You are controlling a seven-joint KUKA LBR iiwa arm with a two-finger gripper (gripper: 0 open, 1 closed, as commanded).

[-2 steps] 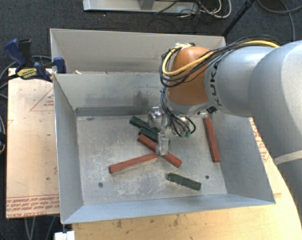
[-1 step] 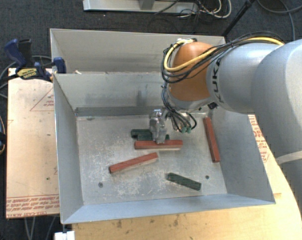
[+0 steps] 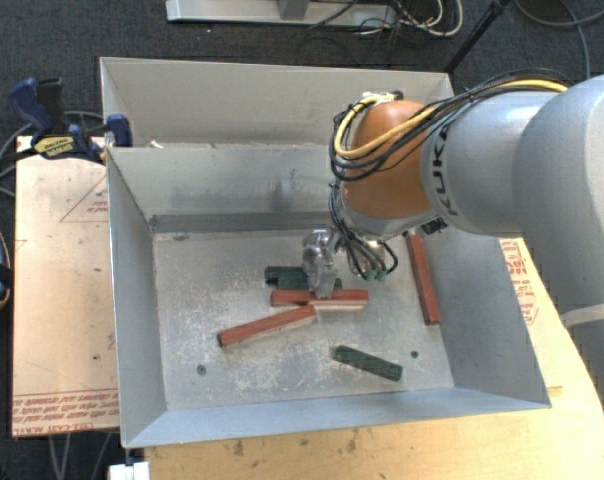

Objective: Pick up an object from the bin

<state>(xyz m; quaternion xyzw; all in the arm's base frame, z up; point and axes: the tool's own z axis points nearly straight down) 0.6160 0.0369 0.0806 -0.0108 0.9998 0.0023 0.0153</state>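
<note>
My gripper [image 3: 321, 273] hangs low in the middle of the bin, its metal fingers down on a short red-brown bar [image 3: 322, 297] that lies flat there. A dark green block [image 3: 285, 277] sits just left of the fingers, touching the bar's upper edge. A longer red-brown stick [image 3: 267, 327] slants down to the left from the bar. Whether the fingers are closed round the bar cannot be made out.
A dark green bar [image 3: 367, 363] lies near the bin's front wall, right of centre. Another red-brown stick [image 3: 423, 278] leans along the right wall under the arm. The arm and its orange cover overhang the bin's right rear part.
</note>
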